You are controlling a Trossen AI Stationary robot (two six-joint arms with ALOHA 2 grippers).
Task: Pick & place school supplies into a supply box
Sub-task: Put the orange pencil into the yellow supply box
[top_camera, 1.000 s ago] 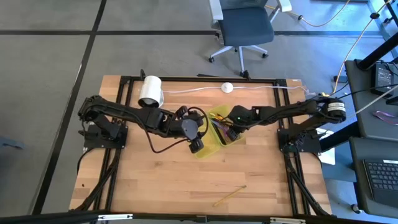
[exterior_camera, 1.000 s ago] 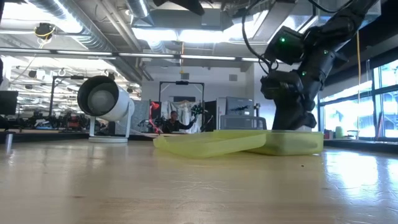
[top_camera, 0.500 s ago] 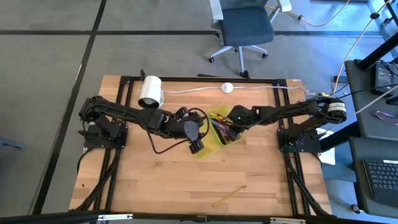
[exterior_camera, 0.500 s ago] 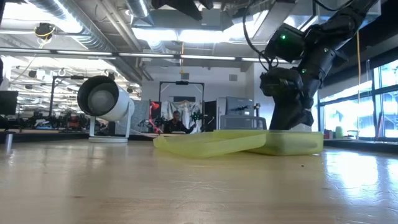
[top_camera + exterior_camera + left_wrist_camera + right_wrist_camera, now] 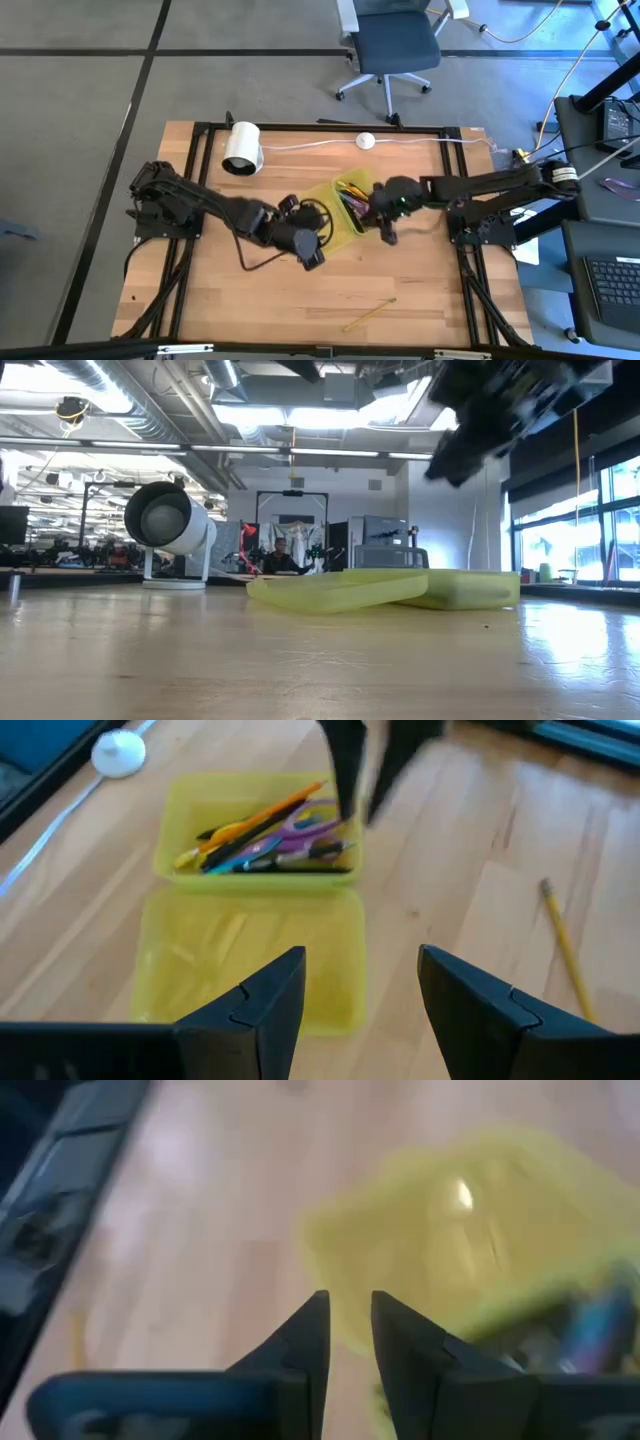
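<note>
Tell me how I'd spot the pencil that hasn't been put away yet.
Start at the wooden table and find the yellow-green supply box near its middle. The stray pencil lies alone on bare wood by the table's near edge, apart from the pens and scissors packed in the box.

Box point(image 5: 345, 205) at table centre of the high view, pens and scissors point(image 5: 270, 845) inside, lamp point(image 5: 241, 148) upper left, pencil point(image 5: 369, 313) lower right

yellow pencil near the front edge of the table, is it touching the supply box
Apart. The high view shows the yellow pencil lying alone by the table's front edge, with bare wood between it and the supply box.
</note>
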